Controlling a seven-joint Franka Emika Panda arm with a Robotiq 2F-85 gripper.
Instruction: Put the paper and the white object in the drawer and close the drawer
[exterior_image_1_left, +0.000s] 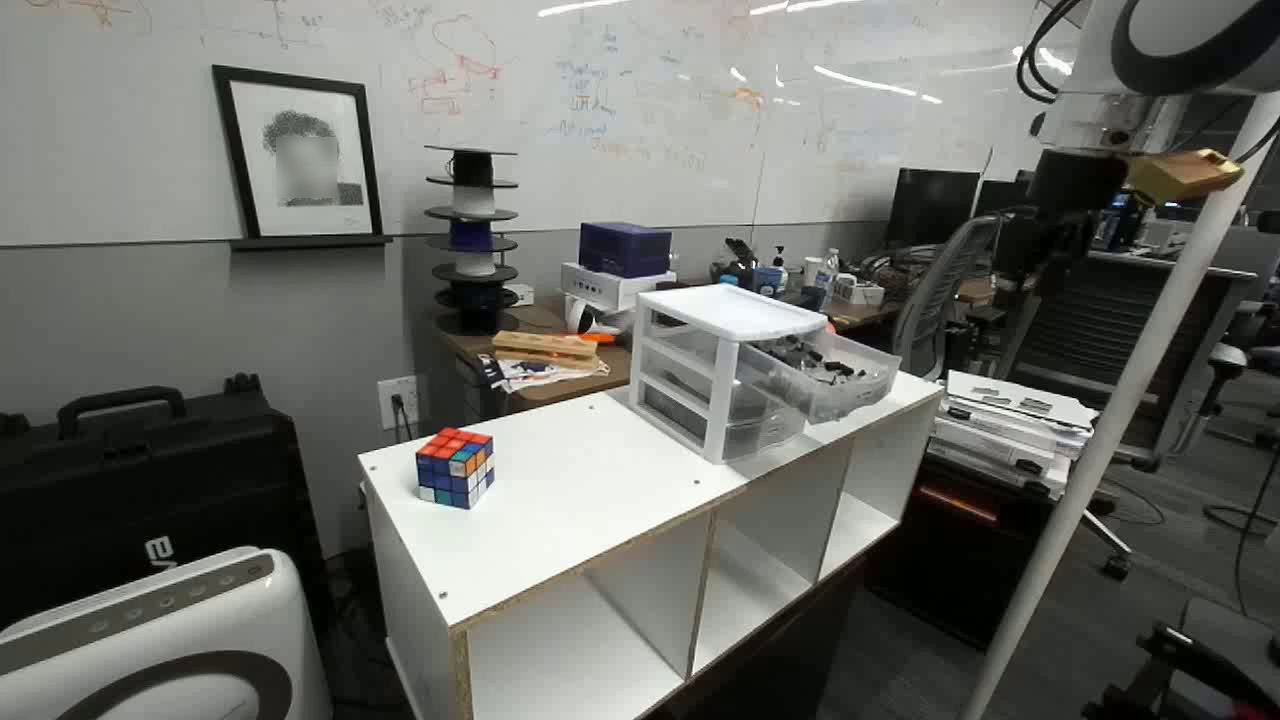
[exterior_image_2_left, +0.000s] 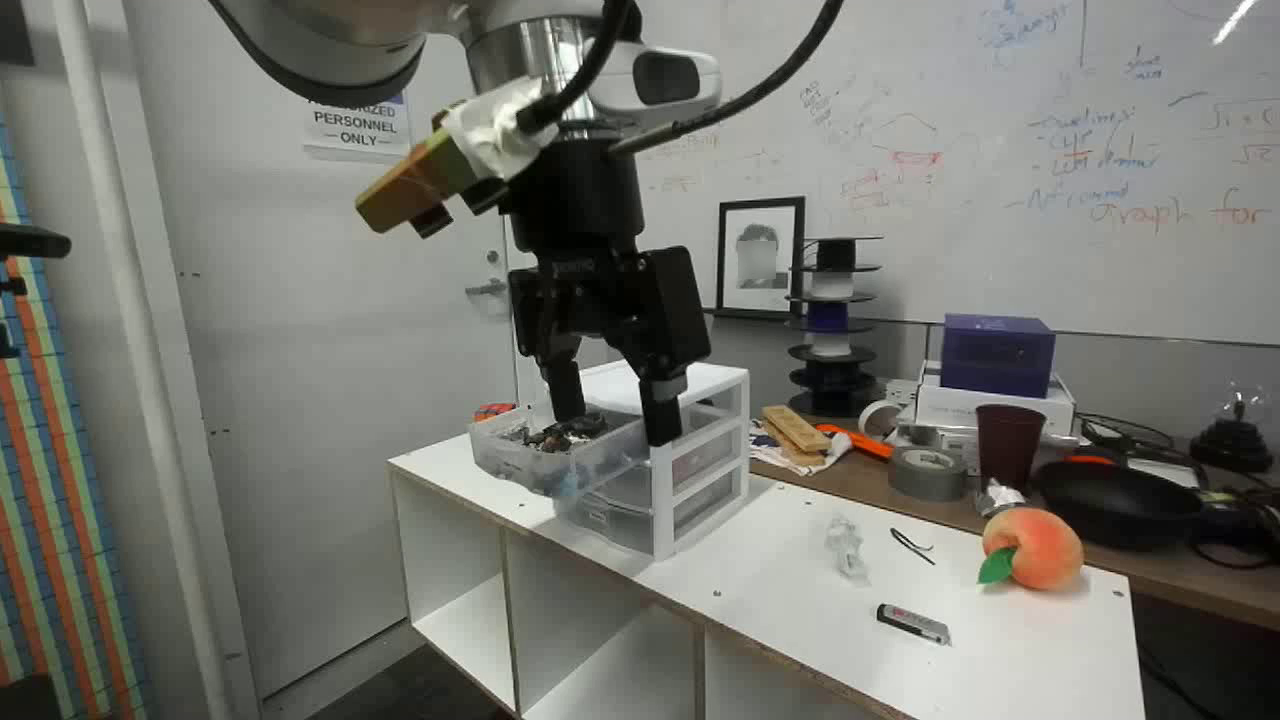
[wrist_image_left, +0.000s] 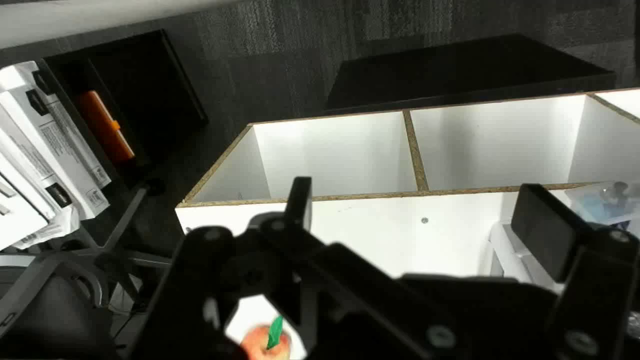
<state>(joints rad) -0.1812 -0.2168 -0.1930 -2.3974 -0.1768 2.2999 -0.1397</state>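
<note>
The small white-framed chest (exterior_image_1_left: 730, 310) stands on the shelf top. Its top translucent drawer (exterior_image_1_left: 865, 395) is pulled out and holds dark small pieces. The drawer also shows in an exterior view (exterior_image_2_left: 520, 475). A crumpled, whitish, see-through piece (exterior_image_2_left: 847, 548) and a small black-and-white block (exterior_image_2_left: 912, 623) lie on the shelf top beside the chest. Which is the paper and which the white object, I cannot tell. My gripper (exterior_image_2_left: 615, 428) is open and raised, overlapping drawer and chest in that view. In the wrist view my spread fingers (wrist_image_left: 415, 187) have nothing between them.
The white cubby shelf (exterior_image_1_left: 560, 520) carries a Rubik's cube (exterior_image_1_left: 455, 468), a peach (exterior_image_2_left: 1035, 548) and a thin black strip (exterior_image_2_left: 912, 546). Behind it, a desk (exterior_image_2_left: 1230, 585) holds a pan (exterior_image_2_left: 1115, 500), a tape roll (exterior_image_2_left: 927, 472) and a dark cup (exterior_image_2_left: 1008, 440). A white pole (exterior_image_1_left: 1130, 400) stands nearby.
</note>
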